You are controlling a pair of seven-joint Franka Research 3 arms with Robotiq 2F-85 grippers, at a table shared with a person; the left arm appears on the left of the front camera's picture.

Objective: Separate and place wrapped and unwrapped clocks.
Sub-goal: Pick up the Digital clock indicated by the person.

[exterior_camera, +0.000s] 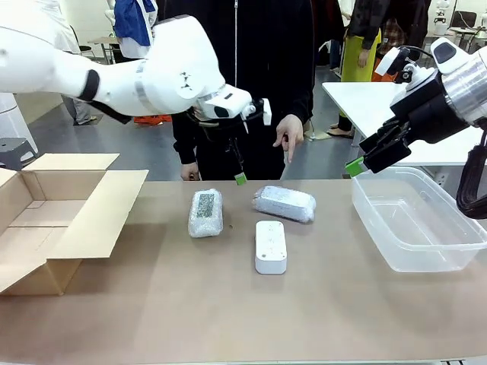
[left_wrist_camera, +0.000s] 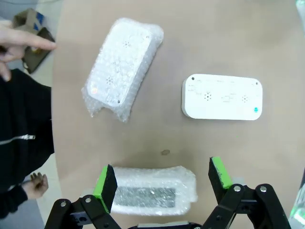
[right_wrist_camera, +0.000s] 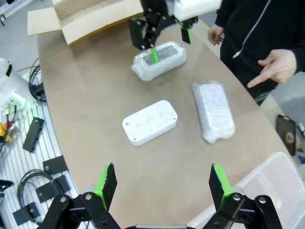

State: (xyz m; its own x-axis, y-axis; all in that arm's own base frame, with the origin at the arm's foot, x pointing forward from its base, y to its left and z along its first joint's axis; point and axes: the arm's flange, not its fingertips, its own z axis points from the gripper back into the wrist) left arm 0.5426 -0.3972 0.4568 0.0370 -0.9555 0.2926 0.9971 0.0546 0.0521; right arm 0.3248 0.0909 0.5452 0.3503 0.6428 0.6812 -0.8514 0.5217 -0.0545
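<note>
Two wrapped clocks lie on the brown table: one with a dark speckled patch (exterior_camera: 205, 213) (left_wrist_camera: 152, 192) (right_wrist_camera: 159, 59), the other (exterior_camera: 284, 203) (left_wrist_camera: 124, 67) (right_wrist_camera: 213, 111) to its right. The unwrapped clock (exterior_camera: 271, 246) (left_wrist_camera: 221, 97) (right_wrist_camera: 149, 122), a smooth white block, lies nearer me. My left gripper (exterior_camera: 236, 173) (left_wrist_camera: 162, 179) (right_wrist_camera: 169, 44) hangs open above the speckled bundle, a finger on each side of it in the left wrist view, not touching. My right gripper (exterior_camera: 365, 163) (right_wrist_camera: 162, 183) is open and empty, high near the tub's far left corner.
An open cardboard box (exterior_camera: 53, 220) (right_wrist_camera: 90, 16) stands at the table's left. A clear plastic tub (exterior_camera: 418, 220) (right_wrist_camera: 267, 191) stands at the right. The person at the far side points a hand (exterior_camera: 289, 135) (left_wrist_camera: 19, 45) (right_wrist_camera: 276, 67) down toward the bundles.
</note>
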